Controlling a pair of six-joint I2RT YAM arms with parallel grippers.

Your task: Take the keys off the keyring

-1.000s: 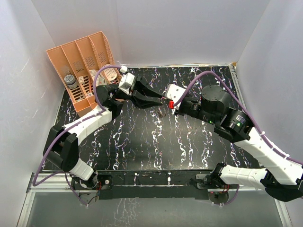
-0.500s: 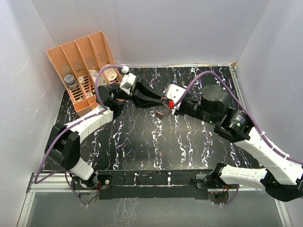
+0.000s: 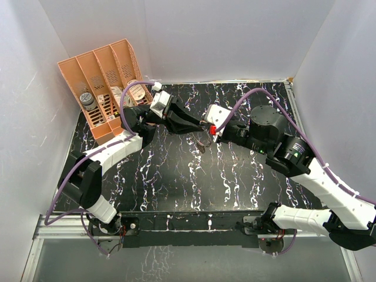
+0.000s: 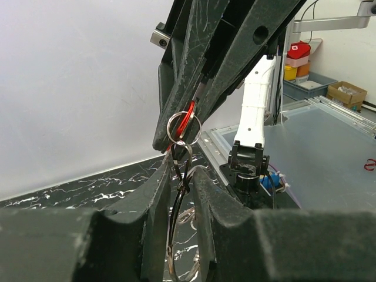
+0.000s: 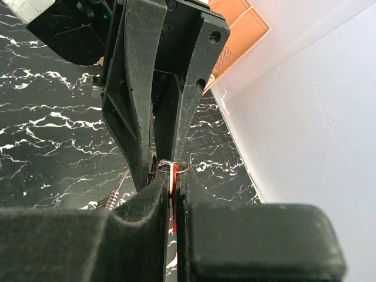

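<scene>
My right gripper (image 3: 207,130) is shut on the red-headed key (image 3: 212,128), held above the black marble table (image 3: 176,176). In the right wrist view the gripper (image 5: 173,178) pinches the red key (image 5: 175,212) flat against a silver key, and the thin keyring (image 5: 173,167) sticks out at its tips. My left gripper (image 3: 196,126) meets it tip to tip. In the left wrist view the keyring (image 4: 183,127) and red key (image 4: 187,117) hang just above my left gripper (image 4: 184,170). Its jaws are nearly closed on a dark wire loop (image 4: 175,223) hanging from the ring.
An orange file organizer (image 3: 103,82) with small items stands at the back left. White walls close in the table on three sides. A coiled metal piece (image 5: 114,197) dangles below the grippers.
My left gripper stayed at the right gripper's tips and its fingers closed slightly. The right gripper stayed still with the red key.
</scene>
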